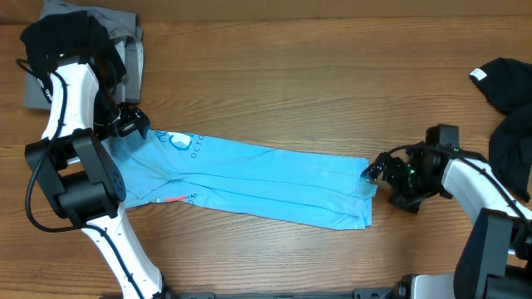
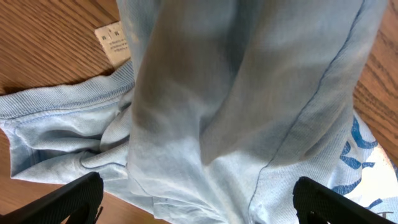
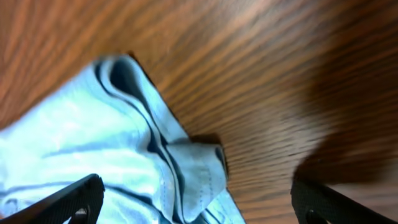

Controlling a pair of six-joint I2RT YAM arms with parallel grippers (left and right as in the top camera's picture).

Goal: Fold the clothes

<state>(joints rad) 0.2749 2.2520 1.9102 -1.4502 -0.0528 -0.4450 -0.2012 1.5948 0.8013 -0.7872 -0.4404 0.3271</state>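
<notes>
Across the table [image 1: 291, 83], long folded light-blue T-shirt [image 1: 266, 178]

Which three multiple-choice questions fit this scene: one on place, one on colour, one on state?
1. Where does the light-blue T-shirt lie?
A. on the table, between the left gripper and the right gripper
B. on a grey garment
C. lifted

2. What colour is the garment at the right edge?
A. grey
B. pink
C. black

3. The right gripper's jaws are:
A. shut on the shirt
B. open
C. hidden

A, it lies flat between them; C, dark cloth; B, they stand wide apart.
</notes>
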